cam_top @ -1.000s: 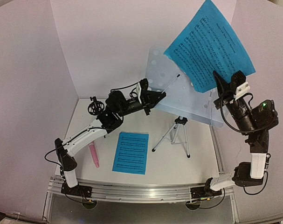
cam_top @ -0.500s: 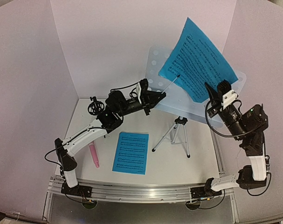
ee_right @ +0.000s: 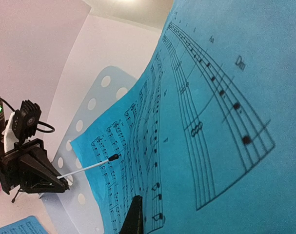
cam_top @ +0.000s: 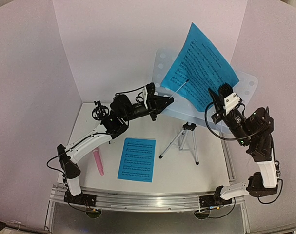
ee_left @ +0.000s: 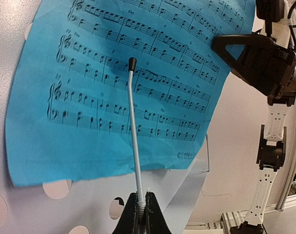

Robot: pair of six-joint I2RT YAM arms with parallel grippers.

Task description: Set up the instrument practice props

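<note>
Silver tripod music stand point(cam_top: 185, 140) stood mid-table point(cam_top: 206, 170). A blue sheet-music page point(cam_top: 199, 63) hung before its pale desk, pinched by the right gripper point(cam_top: 213, 97). The second page point(cam_top: 137, 159) lay flat. The left gripper point(cam_top: 168, 100) clamped the stand's thin rod point(cam_top: 179, 88). The pink microphone point(cam_top: 98, 162) and the black mic mount point(cam_top: 98, 112) sat left.

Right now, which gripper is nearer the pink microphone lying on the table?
Left. The left gripper, pinching the stand's wire arm, sits behind-right of the pink microphone; the right gripper, holding the blue page, is much farther right.
</note>
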